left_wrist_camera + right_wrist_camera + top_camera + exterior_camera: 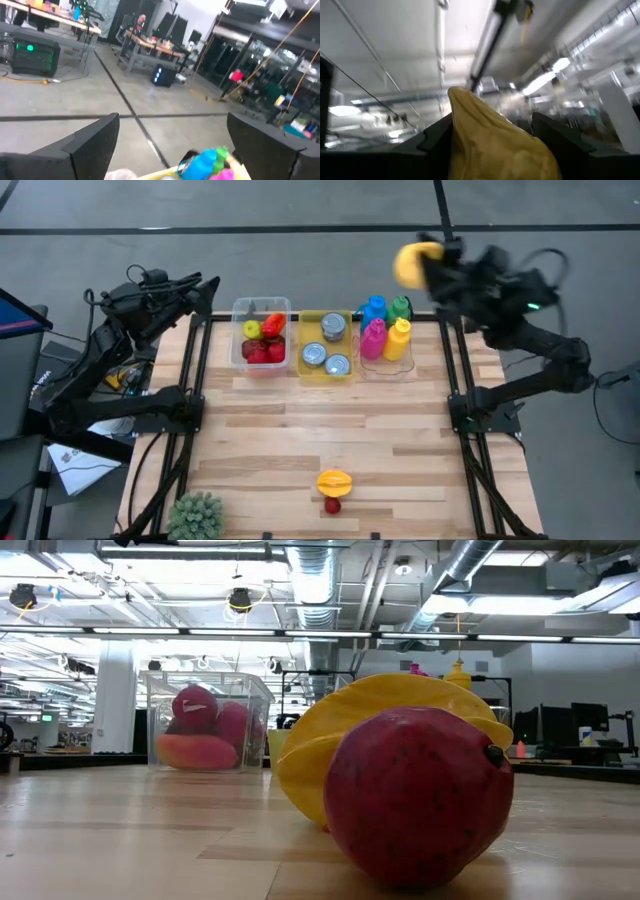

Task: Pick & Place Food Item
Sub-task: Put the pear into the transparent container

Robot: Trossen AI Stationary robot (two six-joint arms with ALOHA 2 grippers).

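Yellow food (pixel 413 263) is squeezed in my right claw (pixel 432 260), high up past the table's (pixel 300 445) far right corner. My left claw (pixel 205 288) waits, fingers apart. Picking is done, I think; putting down is left.

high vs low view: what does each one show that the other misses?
Only the high view: both arms, the right gripper raised past the table's far edge with its jaws shut on a yellow food item, the left gripper open at the far left corner, the bin of cans, the green plant.

Only the low view: the room's ceiling and desks behind.

Both: the red fruit, the yellow fruit behind it, the clear bin of red food.
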